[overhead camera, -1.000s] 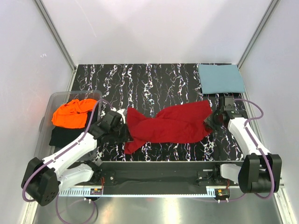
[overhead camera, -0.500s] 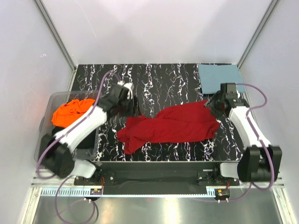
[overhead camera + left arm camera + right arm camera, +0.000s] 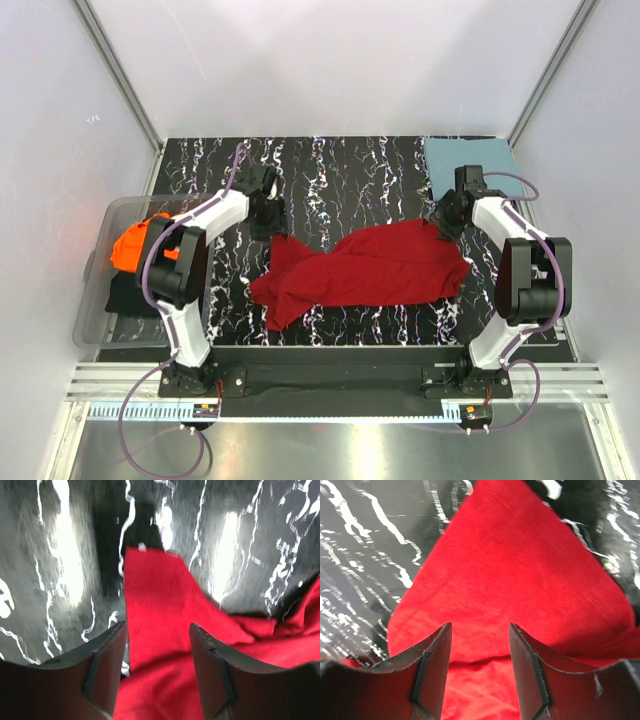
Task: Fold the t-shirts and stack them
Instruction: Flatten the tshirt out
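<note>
Nearest, at the table's front edge, the bases of both arms, reaching away over a black marble-patterned tabletop with white veins (image 3: pixel 340 165). Just beyond the bases, spread crosswise over the middle of that tabletop, a deep red soft cloth t-shirt (image 3: pixel 365 268): rumpled, unfolded, broadest toward the right, bunched into folds at its left end.

Over the shirt's far left corner, the left gripper (image 3: pixel 266 214), pointed down. Seen from its own wrist camera, that left gripper (image 3: pixel 157 672) parted wide, with red cloth filling the gap and a pointed corner of the shirt flat on the tabletop just past the tips. Too blurred there to tell whether the tips touch the cloth.

Over the shirt's far right corner, the right gripper (image 3: pixel 446 214). From its wrist camera, the right gripper (image 3: pixel 479 667) likewise spread wide with nothing clamped, a flat triangular flap of red cloth stretching away ahead of it.

Off to the left, beside the tabletop, a clear plastic rectangular bin (image 3: pixel 95 325), holding a crumpled bright orange t-shirt (image 3: pixel 135 248) toward its far end and a dark bundled garment (image 3: pixel 128 292) nearer.

Farthest, in the tabletop's far right corner, a dusty teal-blue t-shirt (image 3: pixel 490 158) folded into a flat rectangle, well apart from the bin, its near edge partly hidden behind the right arm.
</note>
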